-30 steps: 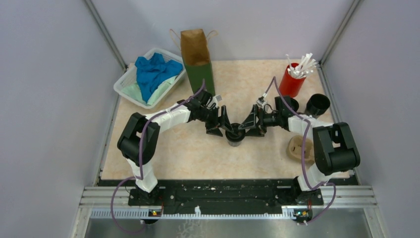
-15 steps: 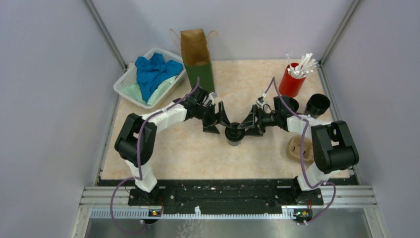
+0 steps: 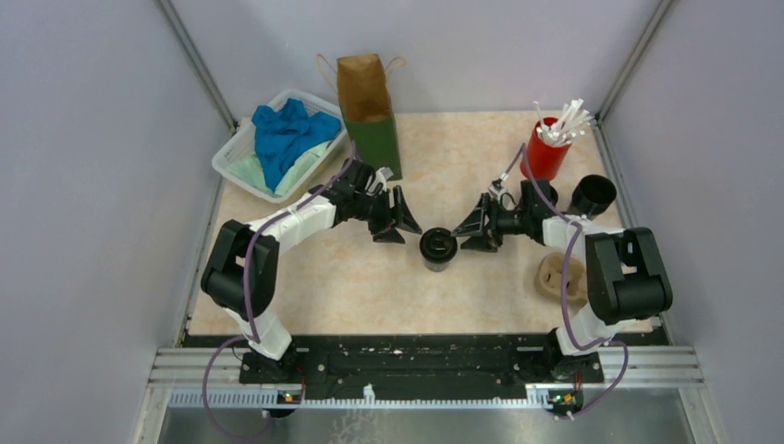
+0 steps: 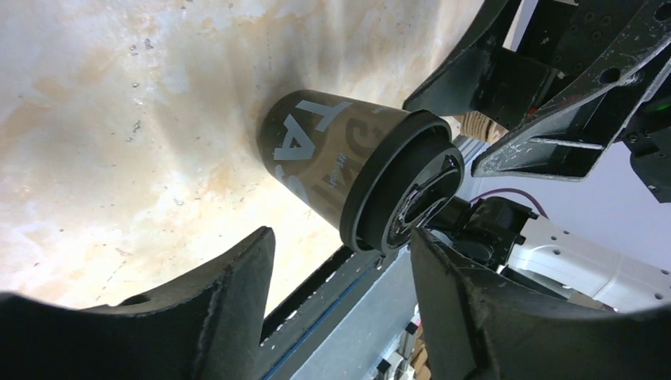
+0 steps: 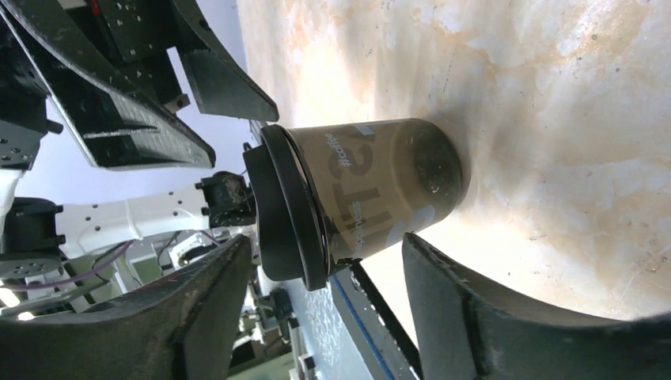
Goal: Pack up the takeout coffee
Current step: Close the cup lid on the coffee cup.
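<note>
Both arms backed off: left gripper and right gripper gape empty either side of the lidded coffee cup, upright mid-table. Lidding looks done; next, grasp it, carry to paper bag.

Pale lavender walls close in three sides, with metal posts at the back corners. The worktop is beige, marbled and evenly lit. An aluminium rail runs along its near edge.

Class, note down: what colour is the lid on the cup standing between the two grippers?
Black; the lid shows best in the left wrist view.
</note>
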You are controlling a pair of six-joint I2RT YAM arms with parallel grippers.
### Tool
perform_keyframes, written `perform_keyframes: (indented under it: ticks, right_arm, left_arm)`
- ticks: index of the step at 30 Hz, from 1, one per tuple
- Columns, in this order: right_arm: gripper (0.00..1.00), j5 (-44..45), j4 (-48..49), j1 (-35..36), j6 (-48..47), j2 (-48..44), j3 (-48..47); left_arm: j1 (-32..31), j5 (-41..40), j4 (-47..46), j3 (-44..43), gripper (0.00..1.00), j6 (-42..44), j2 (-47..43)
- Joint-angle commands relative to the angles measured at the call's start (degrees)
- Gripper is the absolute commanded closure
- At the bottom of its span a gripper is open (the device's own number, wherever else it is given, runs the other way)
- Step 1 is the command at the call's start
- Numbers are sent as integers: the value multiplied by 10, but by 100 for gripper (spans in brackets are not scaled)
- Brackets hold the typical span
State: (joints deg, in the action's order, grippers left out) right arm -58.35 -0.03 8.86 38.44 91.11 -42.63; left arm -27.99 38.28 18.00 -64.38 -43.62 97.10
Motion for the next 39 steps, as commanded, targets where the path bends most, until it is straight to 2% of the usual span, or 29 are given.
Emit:
perform_keyframes:
  ticks: [1, 4, 10, 15, 17, 19, 33, 35, 37, 39]
  right_arm:
    - [35, -5, 3, -2, -11, -9, 3]
    - [42, -3, 13, -2, -5, -4, 5]
    - [50, -5, 25, -2, -1, 4, 8]
    - [50, -10, 32, -2, 7, -2, 14]
    - [46, -12, 36, -2, 13, -9, 14]
    - [41, -11, 35, -3, 17, -19, 14]
    - [31, -15, 3, -22, 7, -50, 12]
    - [32, -13, -10, -25, 1, -50, 11]
    - [40, -13, -10, -31, 1, -51, 19]
    - [43, -13, -6, -33, 1, -51, 27]
  left_arm:
    - [3, 10, -27, 2, 33, -3, 2]
    - [2, 16, -33, -3, 38, -3, 13]
    - [-3, 14, -18, -6, 47, 3, 29]
    - [-9, 12, -16, 6, 49, 8, 28]
    - [-9, 11, -15, 9, 49, 8, 26]
    - [-9, 6, -14, 13, 48, 8, 21]
    - [-10, -12, 9, 6, 40, 13, -6]
    - [-10, -15, 12, 7, 39, 13, -12]
    - [-10, -13, 9, 10, 37, 9, -15]
    - [-10, -10, 6, 12, 35, 6, -19]
